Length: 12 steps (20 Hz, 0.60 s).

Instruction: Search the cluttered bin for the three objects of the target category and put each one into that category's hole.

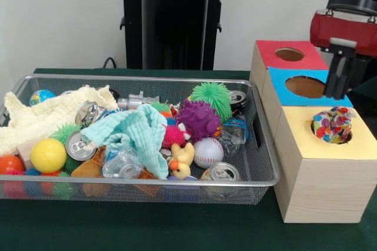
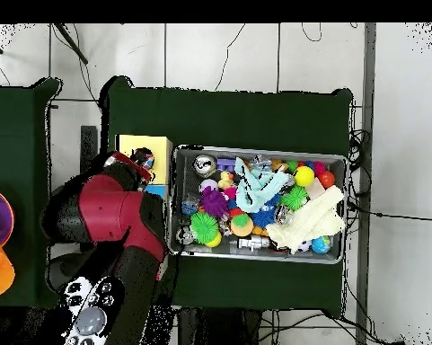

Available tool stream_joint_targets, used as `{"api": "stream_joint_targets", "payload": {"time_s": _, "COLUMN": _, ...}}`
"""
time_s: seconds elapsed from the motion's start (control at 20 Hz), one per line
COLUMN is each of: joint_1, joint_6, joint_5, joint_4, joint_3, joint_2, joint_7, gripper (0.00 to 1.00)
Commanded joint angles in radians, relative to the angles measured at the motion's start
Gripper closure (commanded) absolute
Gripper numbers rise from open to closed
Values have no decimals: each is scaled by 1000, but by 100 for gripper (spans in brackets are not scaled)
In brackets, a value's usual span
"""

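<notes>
The wire mesh bin [image 1: 147, 79] fills the left and middle of the front view and is full of clutter. A cream-yellow knitted cloth [image 1: 35, 118] lies over its left end; it also shows in the overhead view [image 2: 309, 220]. A confetti-patterned cloth [image 1: 331, 125] sits bunched in the round hole of the yellow-topped wooden box [image 1: 312, 145], part of it above the rim. My gripper [image 1: 337, 86] hangs just above and behind that cloth, apart from it and holding nothing. No second confetti cloth shows.
A blue-topped box [image 1: 280, 89] and a red-topped box [image 1: 268, 50] stand behind the yellow one. The bin also holds a mint knitted cloth [image 1: 138, 133], spiky balls [image 1: 199, 119], silver cans [image 1: 221, 172], a baseball [image 1: 207, 152] and a yellow ball [image 1: 48, 155].
</notes>
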Motion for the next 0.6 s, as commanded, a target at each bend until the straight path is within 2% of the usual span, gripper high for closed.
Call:
{"api": "stream_joint_targets", "payload": {"time_s": 0.05, "joint_1": 0, "joint_6": -176, "joint_5": 157, "joint_4": -31, "joint_3": -5, "joint_2": 173, "joint_7": 327, "gripper": 100}}
{"api": "stream_joint_targets", "payload": {"time_s": 0.3, "joint_1": 33, "joint_6": -253, "joint_5": 253, "joint_4": -32, "joint_3": -29, "joint_2": 253, "joint_7": 324, "gripper": 100}}
{"api": "stream_joint_targets", "payload": {"time_s": 0.6, "joint_1": 59, "joint_6": -343, "joint_5": 344, "joint_4": -19, "joint_3": -30, "joint_2": 303, "joint_7": 285, "gripper": 100}}
